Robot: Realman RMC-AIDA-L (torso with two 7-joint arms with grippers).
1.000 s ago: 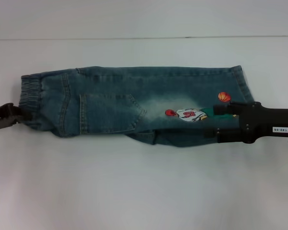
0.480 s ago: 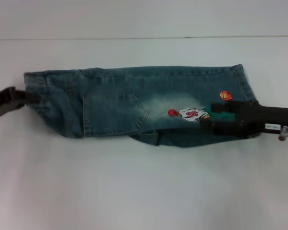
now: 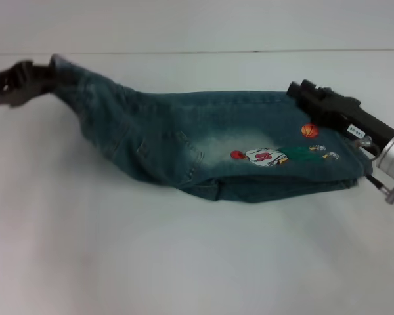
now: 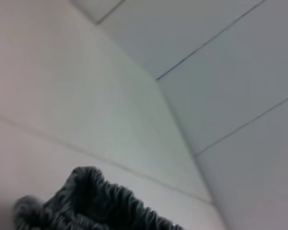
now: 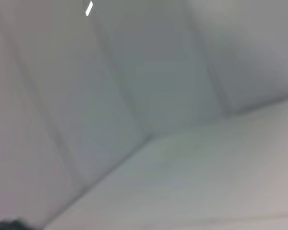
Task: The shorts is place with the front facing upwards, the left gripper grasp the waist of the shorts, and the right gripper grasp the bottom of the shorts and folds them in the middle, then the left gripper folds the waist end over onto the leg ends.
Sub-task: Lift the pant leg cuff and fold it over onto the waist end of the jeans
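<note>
Lifting soft, heavy shorts (image 3: 203,144): left end effector (image 3: 33,77) clamps the waist (image 3: 64,72); right end effector is partly open and closing.

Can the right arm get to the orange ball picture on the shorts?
Probably yes. The right end effector hangs just above the orange ball on the shorts, with nothing between them.

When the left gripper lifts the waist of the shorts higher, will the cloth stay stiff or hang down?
Probably hang: the shorts already sag in a slope from the lifted waist, held by the left gripper. The fabric looks fairly heavy, so the leg ends will likely stay put.
</note>
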